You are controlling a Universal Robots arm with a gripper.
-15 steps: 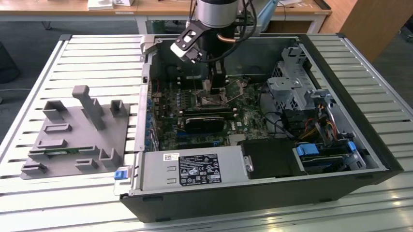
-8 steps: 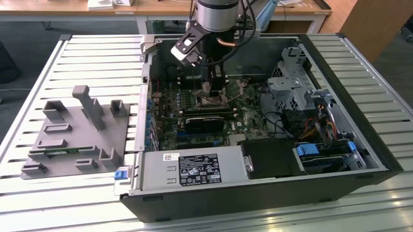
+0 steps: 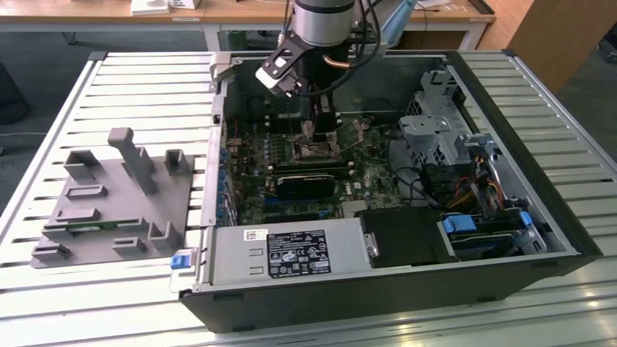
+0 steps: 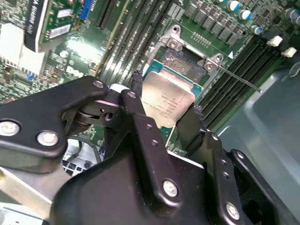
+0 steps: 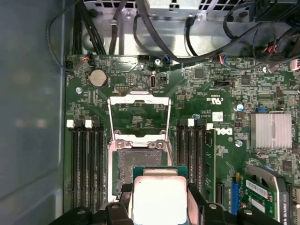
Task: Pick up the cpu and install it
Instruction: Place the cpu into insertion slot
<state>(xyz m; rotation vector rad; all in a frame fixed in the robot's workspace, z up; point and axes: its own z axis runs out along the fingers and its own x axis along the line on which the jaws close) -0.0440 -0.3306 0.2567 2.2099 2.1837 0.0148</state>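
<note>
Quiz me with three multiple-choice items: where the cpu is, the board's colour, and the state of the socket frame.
1. Where is the flat square silver-topped cpu?
A. On the grey plastic fixture outside the case
B. Between the fingers of the black gripper, above the motherboard
C. On the power supply

2. What colour is the motherboard?
A. Red
B. Blue
C. Green

3. How does the hinged metal frame of the socket stand?
A. Swung open
B. Clamped down over a chip
C. Taken off the board

Key:
1 B: in both wrist views the gripper clasps the cpu at the socket's edge.
2 C: the board is green in both wrist views.
3 A: the frame lies back, and the socket is bare.
</note>
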